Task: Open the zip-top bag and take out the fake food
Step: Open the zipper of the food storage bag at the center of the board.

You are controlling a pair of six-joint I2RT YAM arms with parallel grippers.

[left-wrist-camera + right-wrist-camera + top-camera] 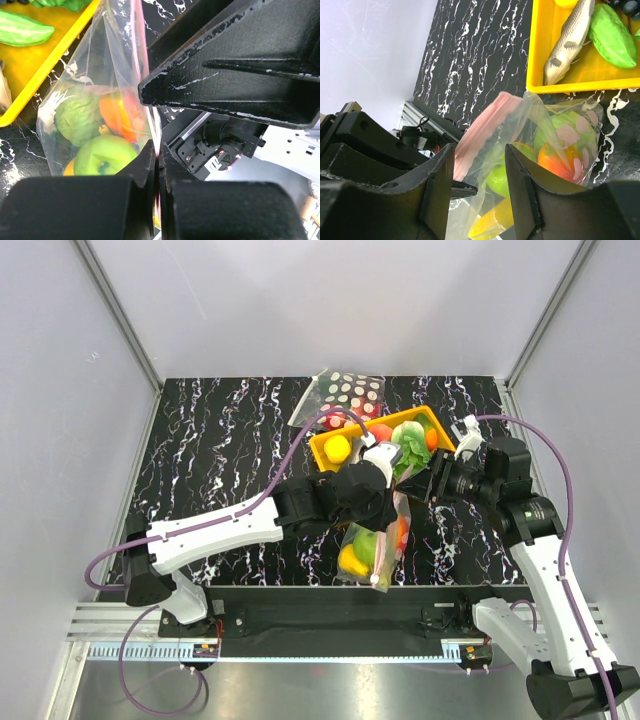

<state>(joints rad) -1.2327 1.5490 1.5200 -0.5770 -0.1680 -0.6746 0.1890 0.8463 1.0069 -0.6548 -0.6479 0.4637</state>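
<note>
Left tool (157,159) pinches zip-top bag (95,70); right tool (479,155) half-open.

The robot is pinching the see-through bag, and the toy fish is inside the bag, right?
Not quite: the toy fish lies in the yellow tray, outside the see-through bag, as the right wrist view shows. The pinching part is right.

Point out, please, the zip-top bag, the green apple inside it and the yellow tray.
zip-top bag (479,135), right wrist view, on its pink zip strip.
green apple (102,156), left wrist view, on its glossy skin.
yellow tray (585,86), right wrist view, on its near rim.
</note>
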